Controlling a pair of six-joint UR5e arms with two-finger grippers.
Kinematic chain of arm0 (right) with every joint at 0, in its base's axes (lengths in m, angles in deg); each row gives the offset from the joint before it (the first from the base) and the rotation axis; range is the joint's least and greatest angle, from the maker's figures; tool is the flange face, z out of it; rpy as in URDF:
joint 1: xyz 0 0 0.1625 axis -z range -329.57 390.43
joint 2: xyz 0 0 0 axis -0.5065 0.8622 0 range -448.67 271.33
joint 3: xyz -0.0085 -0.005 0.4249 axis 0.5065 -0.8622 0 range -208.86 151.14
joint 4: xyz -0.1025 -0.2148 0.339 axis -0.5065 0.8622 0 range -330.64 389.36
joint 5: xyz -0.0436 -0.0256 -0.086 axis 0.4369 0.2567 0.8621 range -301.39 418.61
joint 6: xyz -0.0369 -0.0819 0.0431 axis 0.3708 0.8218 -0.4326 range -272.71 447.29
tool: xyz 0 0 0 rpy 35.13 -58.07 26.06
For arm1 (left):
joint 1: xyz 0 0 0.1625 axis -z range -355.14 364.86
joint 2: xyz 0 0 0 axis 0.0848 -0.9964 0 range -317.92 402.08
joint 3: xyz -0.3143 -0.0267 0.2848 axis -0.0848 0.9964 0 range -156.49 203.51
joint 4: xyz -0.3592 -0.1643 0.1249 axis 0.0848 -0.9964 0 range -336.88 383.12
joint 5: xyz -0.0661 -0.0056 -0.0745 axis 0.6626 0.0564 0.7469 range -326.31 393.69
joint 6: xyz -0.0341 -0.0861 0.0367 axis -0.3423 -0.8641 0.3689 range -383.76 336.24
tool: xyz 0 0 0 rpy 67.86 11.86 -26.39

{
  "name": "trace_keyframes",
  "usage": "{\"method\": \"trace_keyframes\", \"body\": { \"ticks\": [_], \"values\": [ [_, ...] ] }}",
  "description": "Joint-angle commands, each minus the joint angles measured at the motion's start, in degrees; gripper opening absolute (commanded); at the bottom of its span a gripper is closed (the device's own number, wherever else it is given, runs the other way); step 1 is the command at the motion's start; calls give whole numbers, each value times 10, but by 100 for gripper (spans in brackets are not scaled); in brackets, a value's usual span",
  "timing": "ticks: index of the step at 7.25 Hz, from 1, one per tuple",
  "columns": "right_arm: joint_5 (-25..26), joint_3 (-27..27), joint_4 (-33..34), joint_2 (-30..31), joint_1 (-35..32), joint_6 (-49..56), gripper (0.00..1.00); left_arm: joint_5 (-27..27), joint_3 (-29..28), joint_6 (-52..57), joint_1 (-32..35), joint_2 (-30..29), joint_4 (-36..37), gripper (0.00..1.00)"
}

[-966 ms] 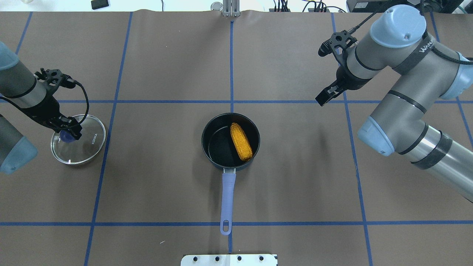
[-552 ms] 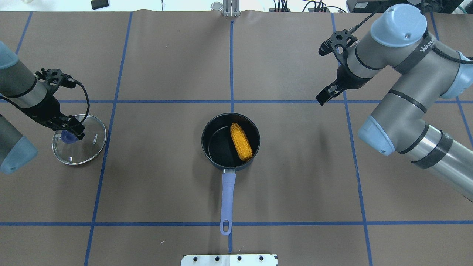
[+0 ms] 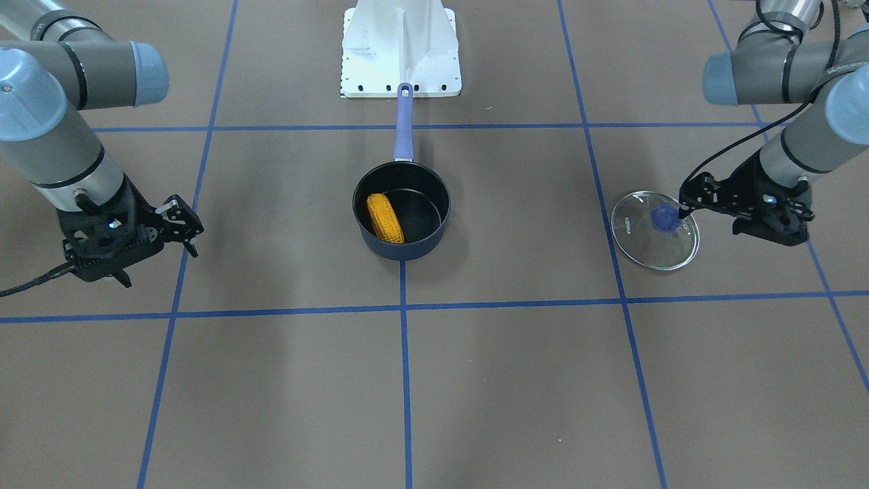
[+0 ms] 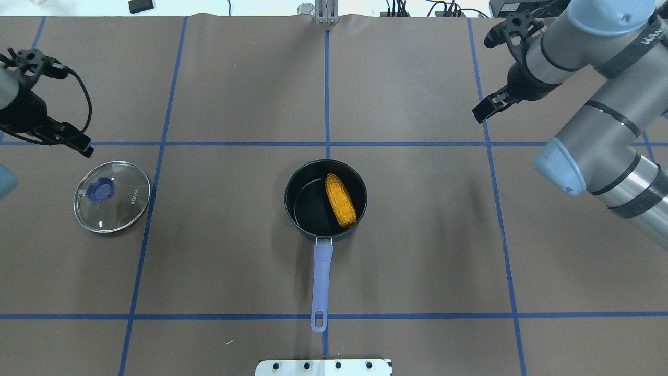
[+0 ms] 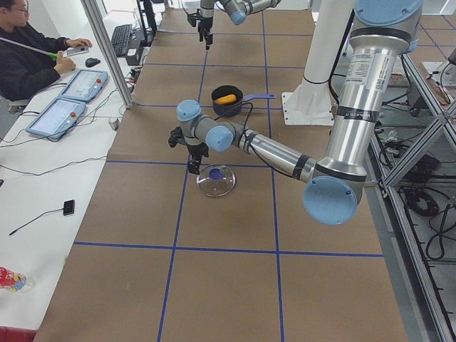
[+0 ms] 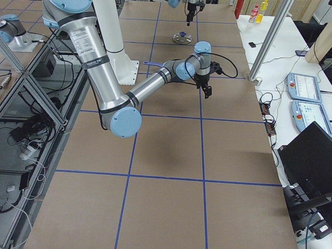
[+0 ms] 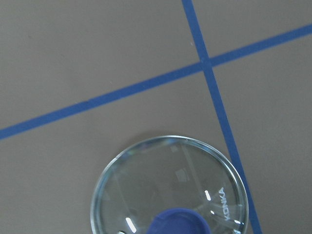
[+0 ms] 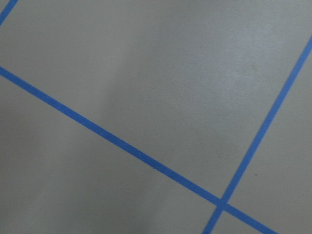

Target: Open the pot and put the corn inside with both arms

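The dark navy pot [image 4: 292, 201] stands open at the table's middle, its purple-blue handle [image 4: 321, 282] pointing toward the robot. The orange-yellow corn [image 4: 340, 200] lies inside it, leaning on the right wall; it also shows in the front view [image 3: 385, 218]. The glass lid [image 4: 125, 201] with its purple-blue knob [image 4: 100, 189] lies flat on the table far left of the pot. My left gripper [image 4: 78, 143] is open and empty, raised behind the lid. The left wrist view shows the lid [image 7: 165, 175] below, no fingers. My right gripper [image 4: 482, 110] is open and empty, high at the back right.
Blue tape lines [image 4: 327, 94] split the brown table cover into squares. The robot's white base plate [image 4: 323, 367] sits at the near edge behind the pot handle. A person [image 5: 28, 60] sits at a side desk past the table's far edge.
My left gripper let go of the lid knob and rose up and back, away from the lid. The right arm drew back and to the right. Pot, corn and lid stayed put.
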Motion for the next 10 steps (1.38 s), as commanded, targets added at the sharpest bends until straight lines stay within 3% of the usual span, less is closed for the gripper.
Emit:
{"method": "trace_keyframes", "body": {
  "ticks": [1, 3, 7, 10],
  "values": [
    [-48, 4, -1, 32, -66, 0, 100, 3, -6, 85, 79, 12, 5, 99],
    [-166, 8, -3, 69, -153, 32, 100, 3, -9, 165, 139, 49, 6, 99],
    [-164, 18, -67, 244, -233, 88, 100, 28, -67, 252, 214, 57, 41, 99],
    [-135, 30, -72, 296, -245, 89, 100, 30, -72, 287, 222, 108, 43, 99]
  ]
}}
